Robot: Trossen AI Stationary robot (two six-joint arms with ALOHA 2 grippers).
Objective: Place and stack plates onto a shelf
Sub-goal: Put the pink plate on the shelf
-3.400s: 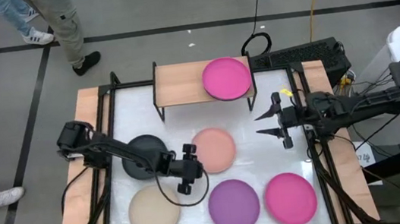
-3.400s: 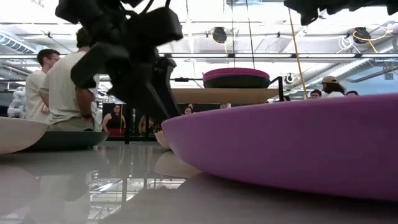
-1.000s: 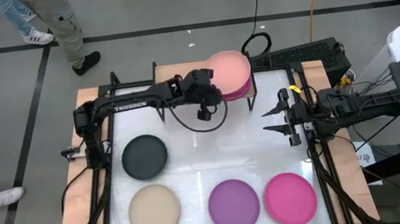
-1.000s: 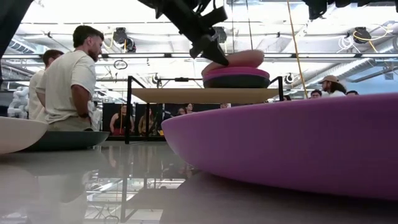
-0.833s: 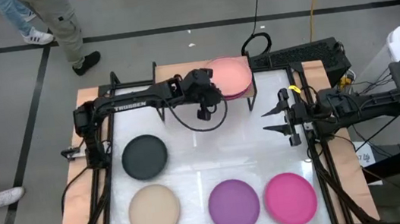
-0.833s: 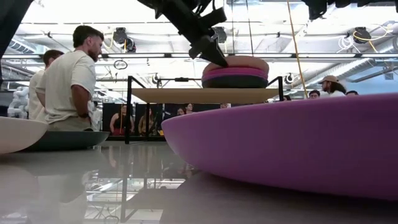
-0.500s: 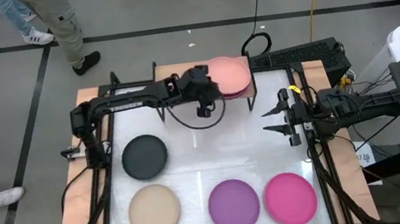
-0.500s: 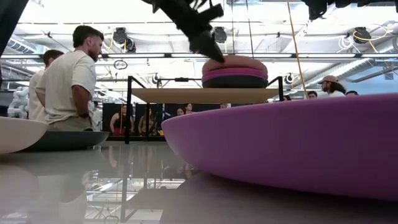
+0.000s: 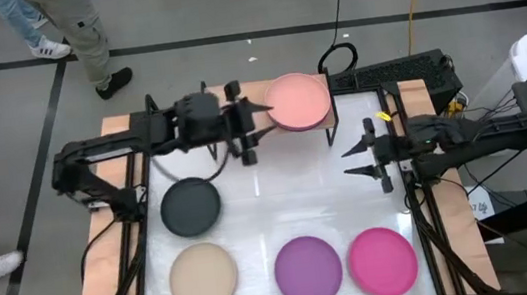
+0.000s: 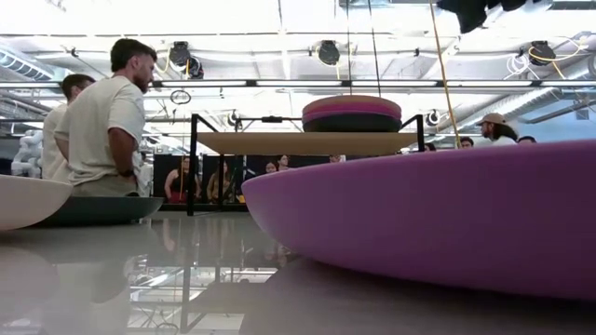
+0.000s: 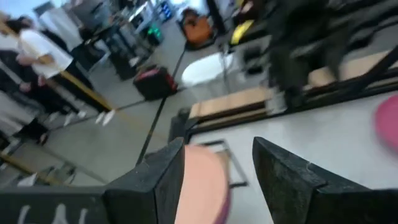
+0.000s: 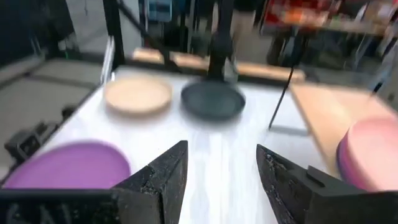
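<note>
The shelf [image 9: 234, 111] stands at the table's far edge. On its right half sits a stack of plates, the salmon pink plate [image 9: 298, 101] on top, flat. The low view shows the salmon pink plate [image 10: 352, 100] over a magenta one and a black-grey one [image 10: 352, 122]. My left gripper [image 9: 258, 116] is open over the shelf, just left of the stack and clear of it; in its wrist view the left gripper [image 11: 217, 168] frames the salmon plate's rim [image 11: 200, 190]. My right gripper [image 9: 346, 163] waits open above the table's right side.
Several plates lie flat on the white table: black-grey [image 9: 190, 205], beige [image 9: 204, 278], purple [image 9: 309, 268], magenta [image 9: 382, 260]. The shelf's left half is bare wood. People stand beyond the table's far left corner [image 10: 107, 121].
My left gripper lowered the tilted salmon pink plate flat onto the stack, let go of its left rim, and drew back toward the table's left along the shelf. The plate now lies level on top of the magenta one.
</note>
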